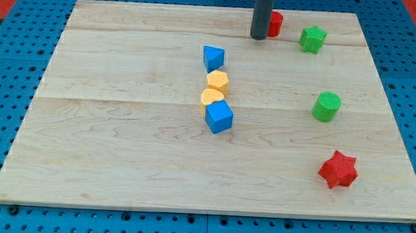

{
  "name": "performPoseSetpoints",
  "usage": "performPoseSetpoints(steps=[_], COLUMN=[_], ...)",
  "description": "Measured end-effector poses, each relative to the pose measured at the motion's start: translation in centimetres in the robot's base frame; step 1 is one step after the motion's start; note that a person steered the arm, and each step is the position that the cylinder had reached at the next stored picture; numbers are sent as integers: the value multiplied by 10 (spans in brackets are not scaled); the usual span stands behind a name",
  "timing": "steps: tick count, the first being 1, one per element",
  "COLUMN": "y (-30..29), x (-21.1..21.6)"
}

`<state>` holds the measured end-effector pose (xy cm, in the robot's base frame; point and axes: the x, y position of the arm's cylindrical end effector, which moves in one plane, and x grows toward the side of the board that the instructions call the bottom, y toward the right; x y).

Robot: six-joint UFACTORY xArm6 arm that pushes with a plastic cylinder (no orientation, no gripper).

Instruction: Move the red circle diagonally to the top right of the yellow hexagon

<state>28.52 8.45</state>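
Observation:
The red circle (275, 24) lies near the board's top edge, right of centre, partly hidden behind my rod. My tip (258, 38) rests on the board just left of the red circle, touching or nearly touching it. The yellow hexagon (218, 80) sits in the middle of the board, well below and to the left of my tip. It is in a column of blocks: a blue triangle (213, 57) above it, a yellow heart-like block (211, 97) below it, then a blue cube (219, 117).
A green star (312, 38) lies right of the red circle. A green cylinder (327, 106) sits at the right. A red star (338, 170) lies at the lower right. The wooden board (107, 140) sits on a blue pegboard.

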Motion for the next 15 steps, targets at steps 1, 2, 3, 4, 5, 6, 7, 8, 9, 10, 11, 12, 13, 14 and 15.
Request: performPoseSetpoints(steps=[1, 2, 3, 4, 5, 6, 7, 8, 9, 10, 11, 12, 13, 14, 15], y=[25, 92, 119, 119, 119, 126, 170, 168, 163, 149, 109, 60, 34, 36, 47], x=[67, 75, 68, 61, 13, -1, -10, -90, -94, -94, -93, -94, -93, -89, -57])
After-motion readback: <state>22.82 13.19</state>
